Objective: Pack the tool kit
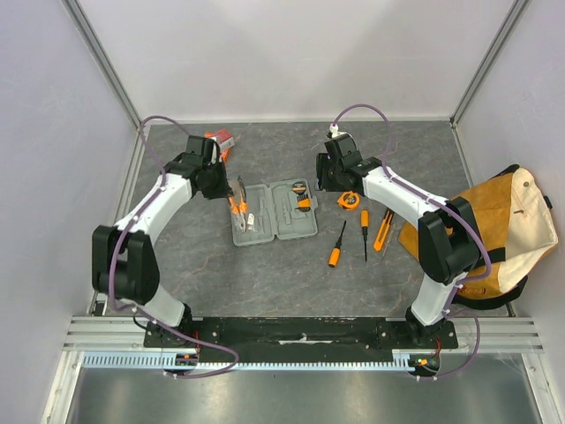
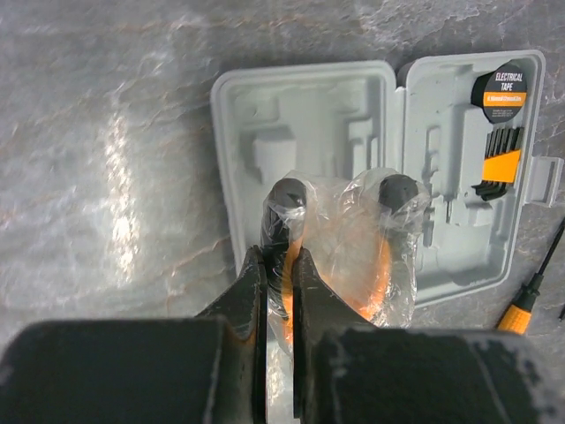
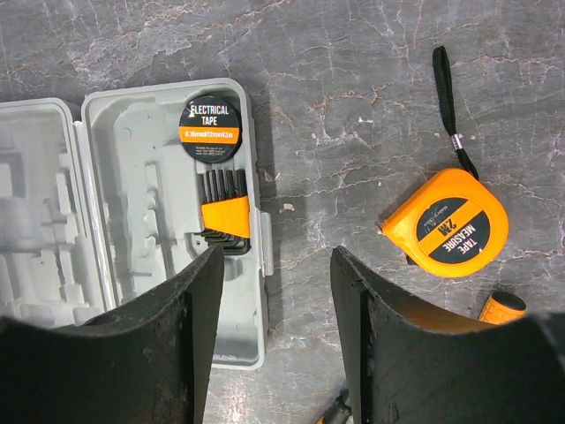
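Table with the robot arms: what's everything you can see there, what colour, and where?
tool case: one, grey, open, mid-table
pliers: one pair, orange-black, bagged, over the case's left half
electrical tape: one roll, black, in the case's right half
hex keys: one set, black, orange holder, below the tape
tape measure: one, orange, right of the case
screwdrivers: two, orange and black, right of the case
flat tool: one, orange, beside the screwdrivers
bag: one, tan with black straps, far right
packet: one, red-orange, far side, by the left arm
left gripper: one, black, shut on the pliers
right gripper: one, black, open, above the case's right edge
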